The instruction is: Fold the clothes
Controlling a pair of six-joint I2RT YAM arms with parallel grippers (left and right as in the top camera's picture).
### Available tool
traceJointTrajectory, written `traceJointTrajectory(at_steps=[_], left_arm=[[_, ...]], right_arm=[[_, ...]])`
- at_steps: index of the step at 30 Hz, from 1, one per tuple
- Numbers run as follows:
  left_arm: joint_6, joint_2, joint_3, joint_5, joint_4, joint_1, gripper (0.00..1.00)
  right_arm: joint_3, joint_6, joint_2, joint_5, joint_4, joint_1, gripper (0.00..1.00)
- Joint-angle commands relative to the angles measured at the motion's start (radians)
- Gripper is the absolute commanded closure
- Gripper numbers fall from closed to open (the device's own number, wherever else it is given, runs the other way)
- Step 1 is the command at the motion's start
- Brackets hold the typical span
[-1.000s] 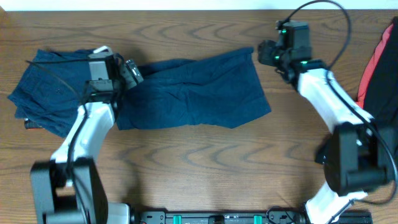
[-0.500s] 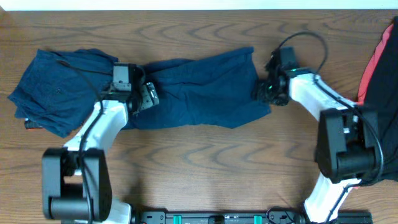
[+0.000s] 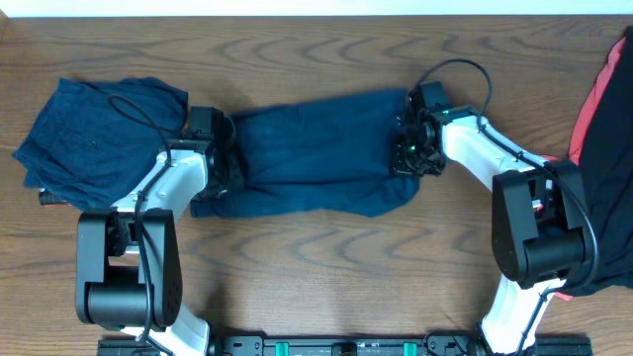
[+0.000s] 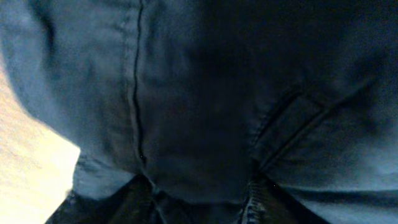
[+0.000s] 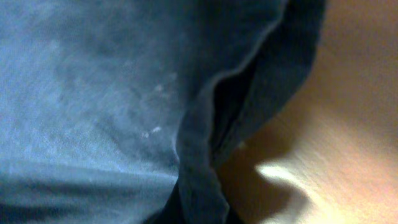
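Note:
A pair of navy-blue shorts [image 3: 312, 148] lies spread across the middle of the table. My left gripper [image 3: 226, 166] sits at its left end. In the left wrist view the shorts' cloth [image 4: 217, 93] fills the frame and bunches between my dark fingers [image 4: 254, 200], which are closing on it. My right gripper [image 3: 406, 158] is at the right end of the shorts. In the right wrist view a folded hem [image 5: 199, 155] runs down into the shut jaws. A second navy garment [image 3: 89, 138] lies crumpled at the far left.
Black and coral-red clothes [image 3: 605, 119] are piled at the table's right edge. Bare wooden tabletop [image 3: 316, 267] stretches in front of the shorts. Cables loop over both arms.
Both grippers came down onto the ends of the shorts; the right one closed on the cloth and the left is still closing. The shorts' right corner has been drawn inward and the garment looks narrower.

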Motion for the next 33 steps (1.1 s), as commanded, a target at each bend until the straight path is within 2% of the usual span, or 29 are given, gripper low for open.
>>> traceJointTrajectory(at_steps=[1,6,8,10,12,14,15,16,21,28,33], left_arm=[[-0.051,0.05,-0.047,0.128,-0.099,-0.04,0.53],[-0.086,0.035,-0.047,0.128,-0.168,-0.157,0.55],[-0.093,0.012,-0.047,0.125,-0.167,-0.193,0.54],[-0.101,-0.021,-0.044,0.125,-0.166,-0.2,0.51],[-0.108,-0.067,-0.042,0.125,-0.174,-0.19,0.41],[-0.108,-0.126,-0.042,0.125,-0.191,-0.167,0.25],[-0.107,-0.148,-0.042,0.125,-0.197,-0.158,0.11],[-0.107,-0.173,-0.042,0.125,-0.202,-0.146,0.02],[-0.072,-0.19,-0.045,0.101,-0.191,-0.115,0.02],[-0.051,-0.084,-0.096,0.182,-0.046,-0.111,0.02],[-0.05,0.019,-0.097,0.261,-0.006,-0.114,0.01]], right_arm=[[-0.041,0.114,0.023,0.317,-0.091,-0.097,0.99],[-0.04,0.124,-0.043,0.431,-0.142,-0.207,0.98],[-0.037,0.074,-0.08,0.393,-0.132,-0.235,0.93],[-0.037,-0.005,-0.126,0.348,-0.116,-0.245,0.82],[-0.037,-0.039,-0.176,0.346,-0.107,-0.245,0.65],[-0.037,-0.047,-0.236,0.346,-0.101,-0.244,0.37],[-0.037,-0.047,-0.259,0.346,-0.1,-0.243,0.3],[-0.037,-0.047,-0.291,0.336,-0.099,-0.243,0.26],[-0.037,-0.148,-0.398,0.174,-0.102,-0.217,0.36],[-0.038,-0.159,-0.41,0.154,-0.131,-0.125,0.36],[-0.038,-0.181,-0.409,0.155,-0.129,-0.043,0.36]])
